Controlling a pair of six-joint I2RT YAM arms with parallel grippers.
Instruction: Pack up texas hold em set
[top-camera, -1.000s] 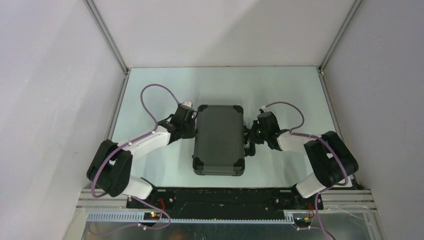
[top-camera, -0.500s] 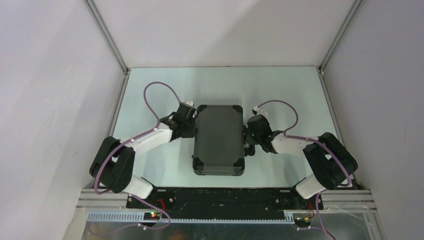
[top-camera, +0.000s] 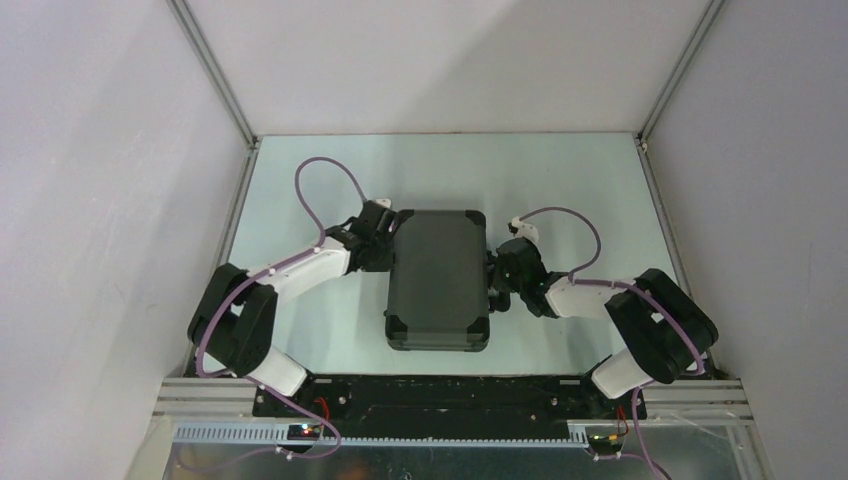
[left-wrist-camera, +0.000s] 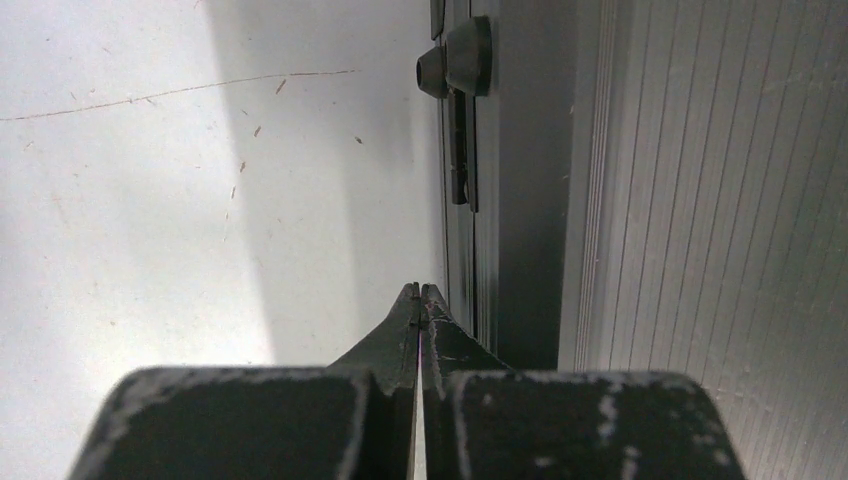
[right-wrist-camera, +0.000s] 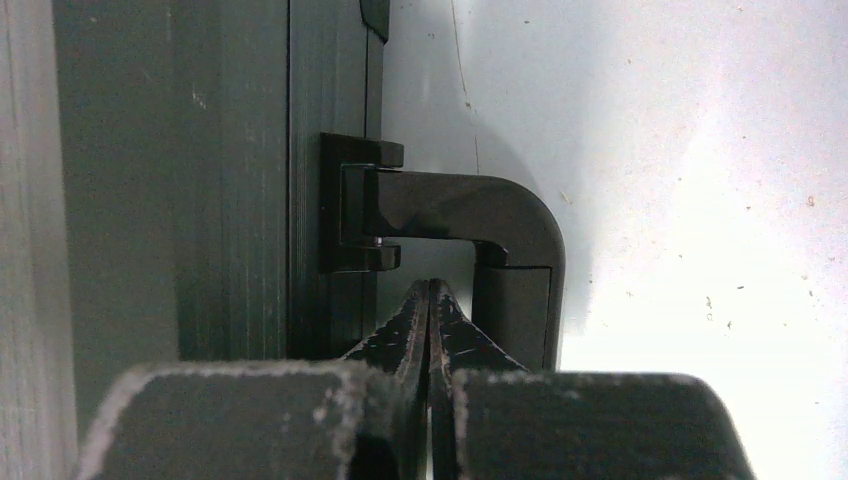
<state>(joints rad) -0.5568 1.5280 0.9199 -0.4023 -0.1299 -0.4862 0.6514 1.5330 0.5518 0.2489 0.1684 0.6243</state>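
1. Top external view, nearest edge: a black mounting rail (top-camera: 450, 392) carries both white-and-black arms. They reach forward and inward over a pale, greenish-white bench (top-camera: 560, 175).
2. In the middle of the bench lies the small black hard briefcase (top-camera: 437, 275). It is flat with its lid shut, one long side faces each arm, and its reinforced corners show.
3. The left pincer (top-camera: 390, 238) sits low at the briefcase's left long side, toward the far corner. A thin purple cable (top-camera: 322, 175) loops over the bench beyond its wrist.
4. The right pincer (top-camera: 492, 272) sits at the briefcase's right long side, by the glossy black plastic handle (top-camera: 497, 303).
5. Left wrist view: the left pincer (left-wrist-camera: 420, 296) is clenched, its fingertips pressed together with nothing between them. The tips lie just beside the lower edge of the briefcase (left-wrist-camera: 520, 200) side wall, and contact cannot be told. Farther along that wall a small round black stud (left-wrist-camera: 462, 55) sticks out. The ribbed lid fills the right of this view.
6. Right wrist view: the right pincer (right-wrist-camera: 430, 292) is clenched and empty. Its tips point at the handle (right-wrist-camera: 470, 215), just under where its bent arm joins a square mount on the briefcase (right-wrist-camera: 200, 180) wall. Whether they touch cannot be told.
7. Farthest away, plain pale grey walls (top-camera: 430, 60) with metal frame strips enclose the bench.
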